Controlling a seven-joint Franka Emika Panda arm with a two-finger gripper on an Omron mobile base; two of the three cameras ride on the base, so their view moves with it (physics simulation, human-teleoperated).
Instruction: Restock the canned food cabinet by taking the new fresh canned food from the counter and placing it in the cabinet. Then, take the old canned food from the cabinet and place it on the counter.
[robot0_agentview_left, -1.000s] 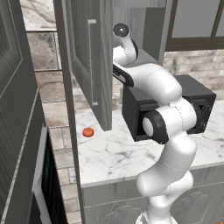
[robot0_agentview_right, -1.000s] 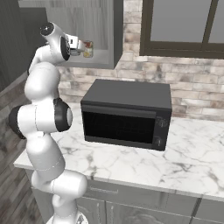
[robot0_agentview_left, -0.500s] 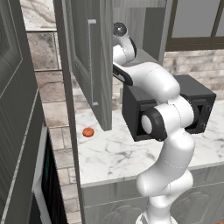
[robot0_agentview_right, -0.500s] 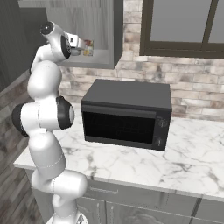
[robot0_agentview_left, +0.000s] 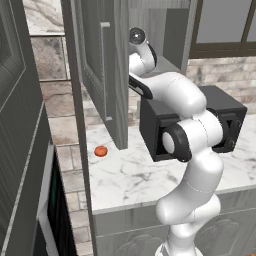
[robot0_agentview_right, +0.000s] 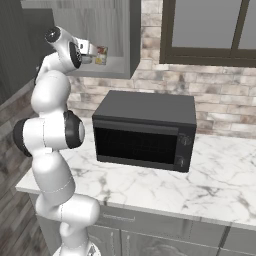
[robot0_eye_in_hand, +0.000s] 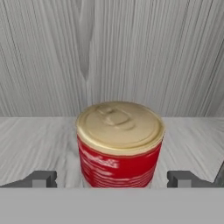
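The claw (robot0_eye_in_hand: 112, 179) is spread wide inside the open grey wall cabinet (robot0_agentview_right: 117, 35), a finger either side of the red-labelled can (robot0_eye_in_hand: 119, 146) without touching it. The can stands upright on the cabinet's grey shelf (robot0_eye_in_hand: 35, 144) near the back wall. A round orange-red fruit (robot0_agentview_left: 101, 151) lies on the marble counter (robot0_agentview_left: 145, 175) beside the black microwave (robot0_agentview_right: 145, 131).

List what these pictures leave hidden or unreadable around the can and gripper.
- Can: base cut by the hand view's bottom; white marks on the red label unreadable.
- Can in the right base view: too small to read.
- Fingertips: spread either side of the can; contact not visible.
- Gripper in the left base view: behind the cabinet door.
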